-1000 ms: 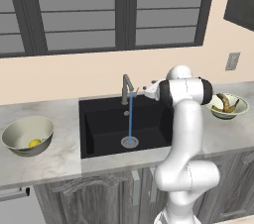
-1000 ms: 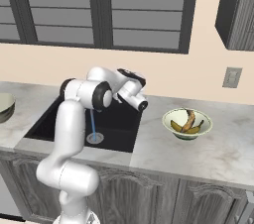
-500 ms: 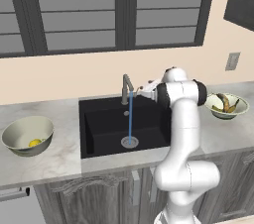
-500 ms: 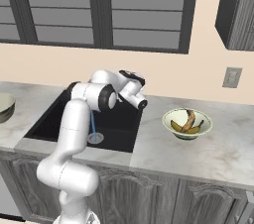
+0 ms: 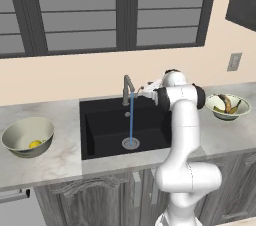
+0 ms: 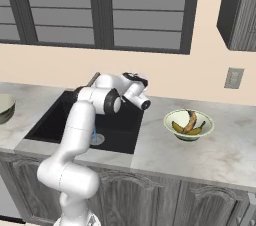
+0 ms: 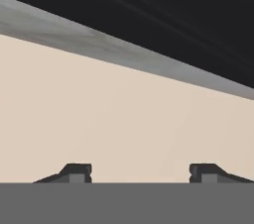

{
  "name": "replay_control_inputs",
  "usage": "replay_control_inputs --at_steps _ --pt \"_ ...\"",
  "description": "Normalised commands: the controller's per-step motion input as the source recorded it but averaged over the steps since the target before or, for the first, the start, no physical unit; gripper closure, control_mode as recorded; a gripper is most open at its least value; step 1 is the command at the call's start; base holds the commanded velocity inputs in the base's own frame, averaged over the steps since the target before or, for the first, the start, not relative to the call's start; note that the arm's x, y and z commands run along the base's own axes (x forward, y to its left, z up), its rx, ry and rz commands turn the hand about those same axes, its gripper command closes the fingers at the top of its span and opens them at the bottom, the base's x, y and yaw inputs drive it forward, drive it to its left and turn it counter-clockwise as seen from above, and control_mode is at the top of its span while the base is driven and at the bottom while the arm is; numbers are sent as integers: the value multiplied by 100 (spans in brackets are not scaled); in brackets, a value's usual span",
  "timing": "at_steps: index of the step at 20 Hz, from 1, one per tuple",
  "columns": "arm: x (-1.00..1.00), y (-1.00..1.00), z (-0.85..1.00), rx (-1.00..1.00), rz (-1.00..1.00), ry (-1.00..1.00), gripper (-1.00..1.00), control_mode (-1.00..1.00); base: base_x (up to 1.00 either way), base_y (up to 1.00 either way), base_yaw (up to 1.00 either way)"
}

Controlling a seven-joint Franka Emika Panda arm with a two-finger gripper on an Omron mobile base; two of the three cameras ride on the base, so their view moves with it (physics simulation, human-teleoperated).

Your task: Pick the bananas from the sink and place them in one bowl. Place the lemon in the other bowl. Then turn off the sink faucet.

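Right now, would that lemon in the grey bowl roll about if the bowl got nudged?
Probably: the lemon looks round and lies loose. The deep bowl would likely keep it in. The bowl itself looks wide and stable, unlikely to tip.

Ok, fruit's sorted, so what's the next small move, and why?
Probably ease the open gripper left onto the faucet lever. Water runs into the sink, the bananas lie in one bowl, the lemon in the other, and the hand view faces bare wall.

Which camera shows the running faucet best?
The left base view: the faucet stands clear, its blue stream falling to the sink drain. In the right base view the arm hides most of it, leaving a sliver.
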Motion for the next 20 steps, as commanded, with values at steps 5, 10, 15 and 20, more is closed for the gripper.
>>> replay_control_inputs --at_steps 5,10,15,20 --pt "36 5 -18 0 0 0 -100 -100 0 0 0" --pt "22 41 -17 0 0 3 -100 -100 0 0 0" --pt "5 51 -3 0 2 5 -100 -100 0 0 0" --pt "1 55 -5 0 5 5 -100 -100 0 0 0"
